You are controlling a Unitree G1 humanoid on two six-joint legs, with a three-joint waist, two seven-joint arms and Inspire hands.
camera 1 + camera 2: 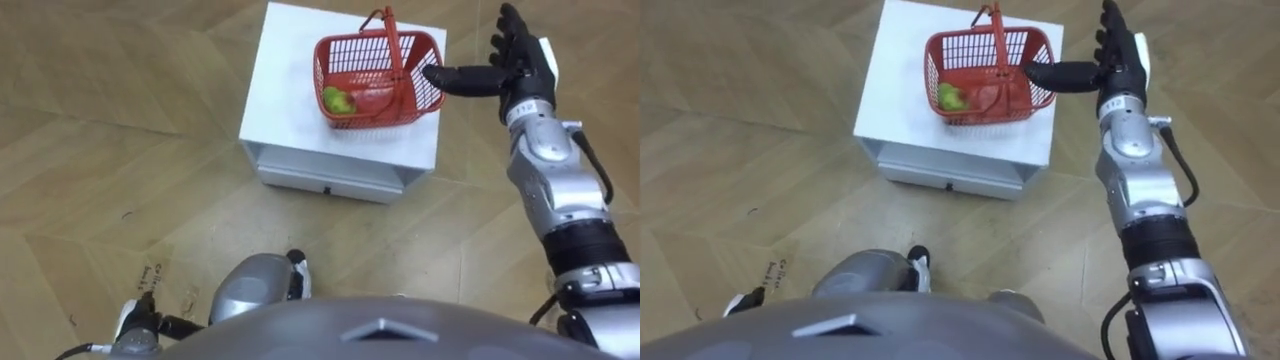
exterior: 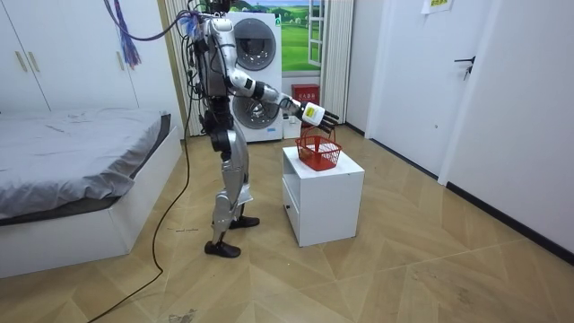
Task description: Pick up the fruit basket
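Though just beside the fruit basket [image 1: 376,110], the right hand [image 1: 522,64] with fingers [image 1: 511,24] straight, spread, empty.

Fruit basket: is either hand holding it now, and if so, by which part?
No, it is not held. The right hand is open beside the fruit basket, and its upright handle is free.

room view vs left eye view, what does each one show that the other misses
The room view gives the bed, the washing machine and the robot standing beside the white cabinet. The left eye view gives a green fruit and a red fruit inside the basket. Shared: the red basket on the cabinet, with the right robot hand open next to it.
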